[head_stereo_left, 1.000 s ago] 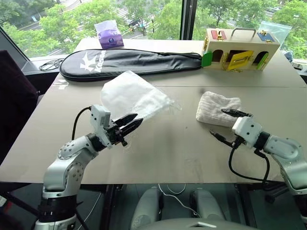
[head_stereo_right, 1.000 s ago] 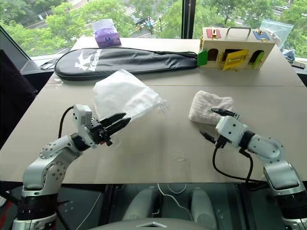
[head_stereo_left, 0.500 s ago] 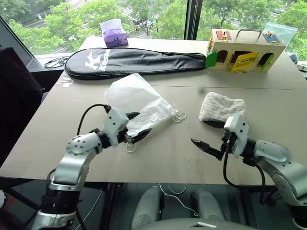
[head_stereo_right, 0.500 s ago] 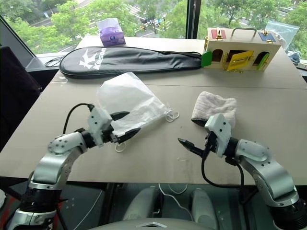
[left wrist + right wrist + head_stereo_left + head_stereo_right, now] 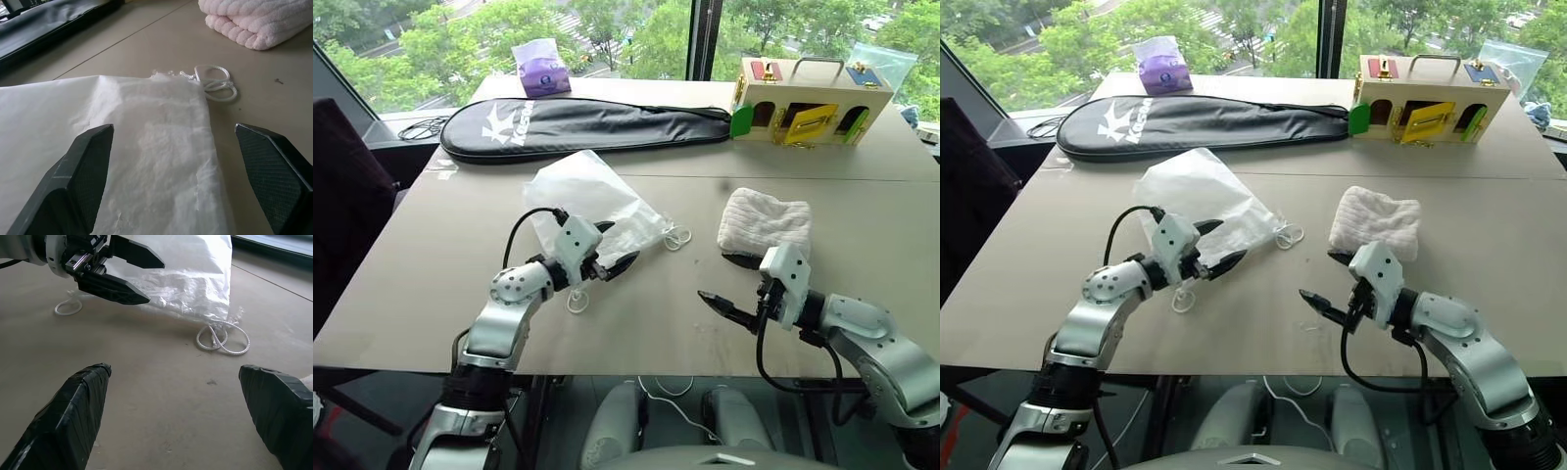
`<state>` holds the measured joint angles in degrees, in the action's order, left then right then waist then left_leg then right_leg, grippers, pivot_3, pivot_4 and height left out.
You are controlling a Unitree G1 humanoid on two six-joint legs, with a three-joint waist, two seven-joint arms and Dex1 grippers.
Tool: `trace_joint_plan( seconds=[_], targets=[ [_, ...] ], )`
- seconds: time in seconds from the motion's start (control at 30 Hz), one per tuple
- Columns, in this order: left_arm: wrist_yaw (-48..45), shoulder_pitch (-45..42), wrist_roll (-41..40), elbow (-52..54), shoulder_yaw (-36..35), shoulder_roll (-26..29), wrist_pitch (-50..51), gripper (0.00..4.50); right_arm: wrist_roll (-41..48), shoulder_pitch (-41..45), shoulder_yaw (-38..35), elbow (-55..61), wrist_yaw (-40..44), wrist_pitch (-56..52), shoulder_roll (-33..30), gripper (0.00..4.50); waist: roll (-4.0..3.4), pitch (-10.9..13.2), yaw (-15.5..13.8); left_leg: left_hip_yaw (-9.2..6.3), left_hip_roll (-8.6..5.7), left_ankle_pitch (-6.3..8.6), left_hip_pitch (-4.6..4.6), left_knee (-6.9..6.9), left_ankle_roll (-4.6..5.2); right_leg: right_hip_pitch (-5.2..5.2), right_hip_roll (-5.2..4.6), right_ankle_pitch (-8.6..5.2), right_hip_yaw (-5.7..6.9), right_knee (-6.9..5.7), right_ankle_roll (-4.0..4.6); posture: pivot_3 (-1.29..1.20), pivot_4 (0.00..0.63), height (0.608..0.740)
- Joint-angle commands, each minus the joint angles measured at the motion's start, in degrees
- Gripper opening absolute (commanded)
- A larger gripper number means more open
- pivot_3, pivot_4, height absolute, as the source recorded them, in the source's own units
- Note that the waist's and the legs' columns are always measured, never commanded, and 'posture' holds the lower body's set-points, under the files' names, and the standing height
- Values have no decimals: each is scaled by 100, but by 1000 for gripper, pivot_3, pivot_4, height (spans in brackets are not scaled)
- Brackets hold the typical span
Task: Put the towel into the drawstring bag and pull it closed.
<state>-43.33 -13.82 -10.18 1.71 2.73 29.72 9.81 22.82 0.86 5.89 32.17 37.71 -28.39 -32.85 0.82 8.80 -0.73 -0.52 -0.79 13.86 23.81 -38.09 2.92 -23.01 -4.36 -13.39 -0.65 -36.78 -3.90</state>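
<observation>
On the left, the left gripper (image 5: 610,247) has come forward and opened since a second ago, when its fingers were nearly together beside the bag; now its jaws stand wide on either side of the mouth end of the drawstring bag (image 5: 592,201), gripping nothing. That reads as lining up to pinch the bag's edge, so the task is only at its start. The bag lies flat on the table (image 5: 431,264), one cord loop (image 5: 677,236) trailing from its mouth toward the middle and another loop (image 5: 578,300) by the near edge under the left arm. Further right, the towel (image 5: 764,221) sits folded on the table, well apart from the bag and not yet in it. The right gripper (image 5: 732,284) has drawn back from the towel and swung inward; it is spread fully and empty, its upper finger just beside the towel's near edge. Count: one bag, two cord loops, one towel, two grippers, one black racket case (image 5: 578,122), one purple tissue pack (image 5: 540,70) and one wooden box (image 5: 808,98) at the far side.
</observation>
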Motion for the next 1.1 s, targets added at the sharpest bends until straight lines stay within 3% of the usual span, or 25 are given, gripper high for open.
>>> trace_joint_plan(
  seconds=[0.03,0.5,0.6,0.7,0.73,0.8,0.87,1.1],
  targets=[
    [-47,-156,109,-150,26,86,-59,4123,-56,-54,-88,162,-37,139,1,4500,0,0,-2,-1,0,0,0,0,0,0,2,0,0,0,0,0,150,740],
    [-85,-289,351,-556,119,114,146,4123,-165,-154,-141,232,-80,140,2,4500,1,0,-2,-1,1,0,-1,-2,0,2,9,1,-3,0,-3,0,150,740],
    [-91,-297,318,-584,97,92,199,3287,-191,-137,-139,212,-63,148,-12,4500,0,0,-1,0,2,0,-2,-2,0,2,9,1,-4,0,-3,0,150,740],
    [-81,-297,220,-584,33,36,285,1808,-199,-130,-142,200,-52,147,-17,4500,1,0,-1,-1,2,0,-2,-2,0,2,9,1,-4,0,-3,0,150,740],
    [-78,-299,193,-586,16,18,314,1619,-200,-125,-144,193,-47,146,-19,4500,1,0,-1,-1,2,0,-2,-2,0,2,9,1,-4,-1,-3,0,150,740],
    [-76,-302,133,-589,3,-5,385,711,-202,-121,-148,183,-40,144,-26,4500,0,0,-1,-1,2,0,-2,-2,0,2,9,1,-4,0,-2,0,150,740],
    [-90,-287,25,-575,-21,-36,503,74,-200,-120,-150,185,-39,139,-30,4500,0,0,-2,-1,2,0,-2,-2,0,2,8,1,-5,-1,-2,0,150,740],
    [-59,-202,-512,-520,-315,-233,1070,74,-199,-106,-168,174,-47,118,-43,4500,0,0,0,-1,3,0,-3,-3,0,3,8,1,-4,-1,-3,0,150,740]
  ],
)
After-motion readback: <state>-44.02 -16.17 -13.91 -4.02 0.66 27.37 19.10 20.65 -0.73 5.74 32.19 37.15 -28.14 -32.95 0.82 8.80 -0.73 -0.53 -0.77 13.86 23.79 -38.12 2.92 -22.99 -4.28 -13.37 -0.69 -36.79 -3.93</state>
